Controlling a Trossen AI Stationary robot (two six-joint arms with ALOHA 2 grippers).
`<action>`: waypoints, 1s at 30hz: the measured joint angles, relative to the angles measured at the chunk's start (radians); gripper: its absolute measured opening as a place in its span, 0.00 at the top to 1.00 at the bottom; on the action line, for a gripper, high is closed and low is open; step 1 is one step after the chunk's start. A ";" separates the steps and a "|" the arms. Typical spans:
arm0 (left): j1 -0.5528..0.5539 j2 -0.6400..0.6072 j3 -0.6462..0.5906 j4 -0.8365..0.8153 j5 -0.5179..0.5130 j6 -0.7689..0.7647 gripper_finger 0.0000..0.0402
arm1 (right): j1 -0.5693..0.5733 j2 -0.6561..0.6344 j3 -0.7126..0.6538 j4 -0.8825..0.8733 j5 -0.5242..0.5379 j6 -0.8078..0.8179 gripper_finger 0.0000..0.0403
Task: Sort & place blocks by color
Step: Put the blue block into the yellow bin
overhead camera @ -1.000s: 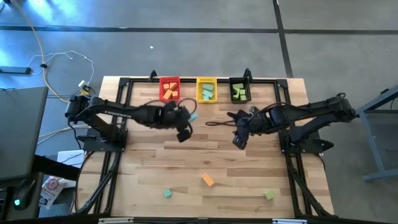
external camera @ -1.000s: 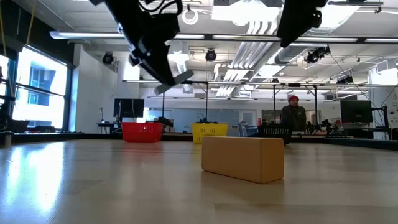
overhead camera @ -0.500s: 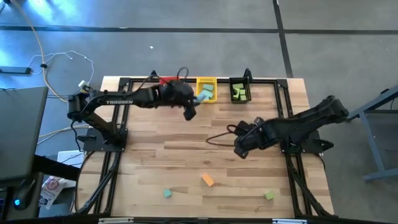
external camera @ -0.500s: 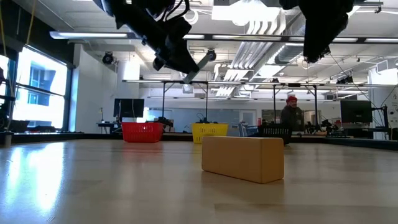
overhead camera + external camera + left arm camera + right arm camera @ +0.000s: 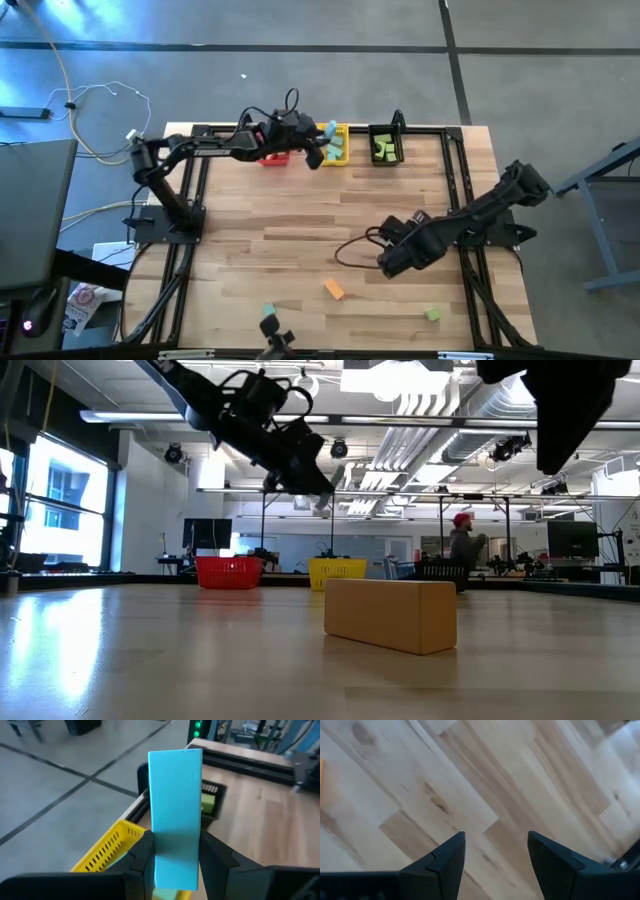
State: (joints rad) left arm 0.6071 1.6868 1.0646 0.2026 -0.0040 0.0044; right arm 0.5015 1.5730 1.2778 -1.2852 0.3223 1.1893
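Observation:
My left gripper [image 5: 318, 146] reaches to the far edge and is shut on a teal bar [image 5: 175, 805], which hangs over the yellow bin [image 5: 333, 143]. The bin's mesh wall [image 5: 107, 850] shows under the bar, with teal blocks inside. My right gripper [image 5: 386, 262] hovers open over bare wood [image 5: 496, 865] near the table's middle right. An orange block [image 5: 334, 290], a teal cube [image 5: 269, 312] and a green cube [image 5: 432, 314] lie flat near the near edge. In the low view the orange block [image 5: 390, 615] sits close to the camera. My left gripper pinches the teal bar between its two fingers [image 5: 142, 855] at one end [image 5: 174, 870]. The fingers lie along the bar, whose long free end sticks out beyond the fingertips. The bar is lifted clear, above the yellow bin.
A red bin [image 5: 272, 153], partly under my left arm, holds orange blocks. A black bin [image 5: 385, 146] holds green blocks. All three bins stand in a row at the far edge. A black frame rails the table's sides. A cable loop [image 5: 350, 250] trails by the right arm.
My left gripper has carried the teal bar from the table's middle toward the far edge, ending over the yellow bin. My right gripper has swung from the middle toward the near edge, staying open over the wood.

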 joint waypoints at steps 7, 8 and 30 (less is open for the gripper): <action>0.062 0.124 0.061 0.001 -0.001 -0.014 0.77 | 0.078 -0.002 0.000 -0.030 0.001 0.156 0.50; 0.067 0.139 0.069 0.000 0.005 -0.025 0.76 | 0.086 -0.002 0.000 -0.031 0.004 0.172 0.50; 0.079 0.249 0.141 -0.063 0.085 -0.042 0.60 | 0.277 -0.003 0.000 -0.039 -0.130 0.612 0.50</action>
State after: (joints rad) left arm 0.6861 1.9354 1.2060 0.1400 0.0814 -0.0376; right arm 0.7785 1.5700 1.2778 -1.3241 0.1927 1.8011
